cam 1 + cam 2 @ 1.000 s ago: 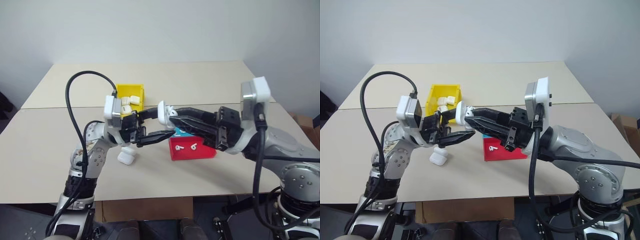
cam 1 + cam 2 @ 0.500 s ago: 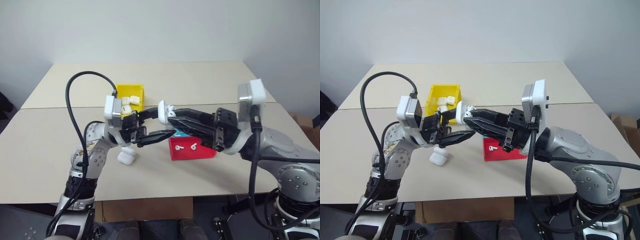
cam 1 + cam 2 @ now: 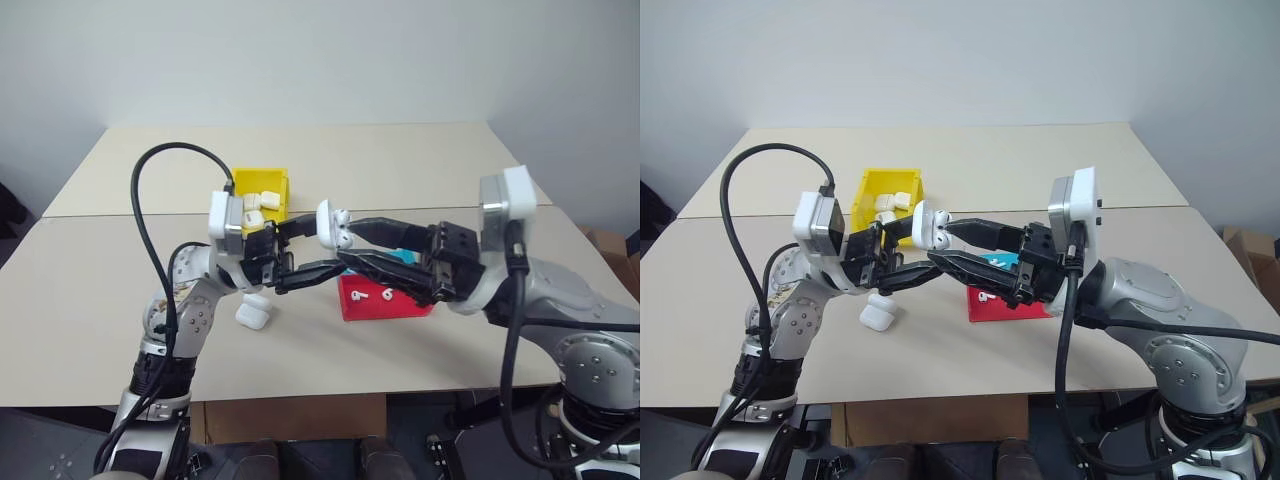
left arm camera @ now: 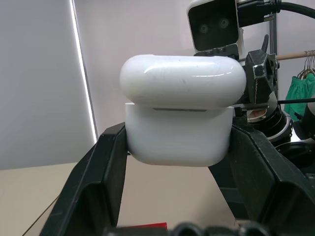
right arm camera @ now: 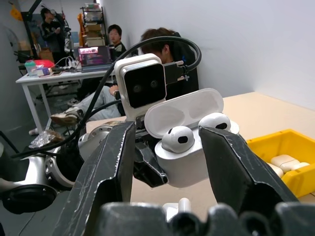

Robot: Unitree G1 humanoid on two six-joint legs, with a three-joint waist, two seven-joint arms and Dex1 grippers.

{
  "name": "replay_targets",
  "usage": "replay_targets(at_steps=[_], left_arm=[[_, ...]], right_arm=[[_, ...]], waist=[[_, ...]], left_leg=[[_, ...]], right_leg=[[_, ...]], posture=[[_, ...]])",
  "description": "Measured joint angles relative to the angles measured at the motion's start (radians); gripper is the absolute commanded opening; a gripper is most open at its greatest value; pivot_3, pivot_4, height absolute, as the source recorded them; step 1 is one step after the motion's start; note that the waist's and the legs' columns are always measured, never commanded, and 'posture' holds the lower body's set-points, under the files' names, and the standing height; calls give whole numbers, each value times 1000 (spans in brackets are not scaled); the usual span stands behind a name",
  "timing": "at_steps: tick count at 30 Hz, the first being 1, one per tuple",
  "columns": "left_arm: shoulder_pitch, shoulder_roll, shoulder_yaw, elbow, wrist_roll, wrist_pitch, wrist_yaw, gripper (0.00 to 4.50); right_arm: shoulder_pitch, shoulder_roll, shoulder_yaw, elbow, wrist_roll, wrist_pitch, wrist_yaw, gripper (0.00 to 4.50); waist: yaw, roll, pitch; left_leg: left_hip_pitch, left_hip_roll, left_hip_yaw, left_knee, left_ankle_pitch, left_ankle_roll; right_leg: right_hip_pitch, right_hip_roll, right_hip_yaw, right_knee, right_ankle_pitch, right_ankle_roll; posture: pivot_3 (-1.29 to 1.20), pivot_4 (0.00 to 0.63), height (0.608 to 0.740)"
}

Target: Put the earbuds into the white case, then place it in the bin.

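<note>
Earbuds [image 5: 178, 139] in left-tool-held white case [image 4: 179, 118]

A red tray [image 3: 392, 303] lies on the beige table [image 3: 420, 170] beside a teal piece [image 3: 1002, 260], while beyond sit people [image 5: 115, 35] at a desk [image 5: 59, 74] with a laptop [image 5: 91, 55].

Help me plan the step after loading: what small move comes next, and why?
Probably press the lid shut with the right gripper. The white case, clamped in the left gripper, holds both earbuds, its lid is up, and the right jaws stand open around it.
</note>
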State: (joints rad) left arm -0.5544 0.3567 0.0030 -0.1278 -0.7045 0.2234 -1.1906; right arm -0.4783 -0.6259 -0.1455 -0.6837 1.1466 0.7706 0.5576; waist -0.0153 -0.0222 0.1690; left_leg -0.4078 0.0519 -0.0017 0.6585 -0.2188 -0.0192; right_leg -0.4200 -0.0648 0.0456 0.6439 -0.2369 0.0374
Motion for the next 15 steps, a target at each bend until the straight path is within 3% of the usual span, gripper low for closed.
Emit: replay_targets(at_steps=[5,10,13,15], left_arm=[[-1,-7,-1,25,16,-5,0,2785],[-37,-10,-33,75,71,-3,8,2785],[-76,-22,-46,106,91,-7,0,2785],[-91,-41,-56,118,106,-12,0,2785]], right_arm=[[-7,-75,-71,29,56,-5,76,2520],[-200,-225,-53,175,21,13,188,2520],[-385,-268,18,296,-42,34,276,1961],[-462,-267,65,352,-82,39,328,1318]], waist=[[1,0,0],[-3,0,0],[-5,0,0],[-3,0,0]], left_leg=[[0,0,0,0,0,0],[0,0,0,0,0,0],[0,0,0,0,0,0],[-1,0,0,0,0,0]], right_leg=[[1,0,0,0,0,0],[0,0,0,-1,-1,2],[-1,1,1,-2,0,1],[-1,1,1,-2,0,0]], posture=[[0,150,740],[0,150,740],[0,150,740],[0,150,740]])
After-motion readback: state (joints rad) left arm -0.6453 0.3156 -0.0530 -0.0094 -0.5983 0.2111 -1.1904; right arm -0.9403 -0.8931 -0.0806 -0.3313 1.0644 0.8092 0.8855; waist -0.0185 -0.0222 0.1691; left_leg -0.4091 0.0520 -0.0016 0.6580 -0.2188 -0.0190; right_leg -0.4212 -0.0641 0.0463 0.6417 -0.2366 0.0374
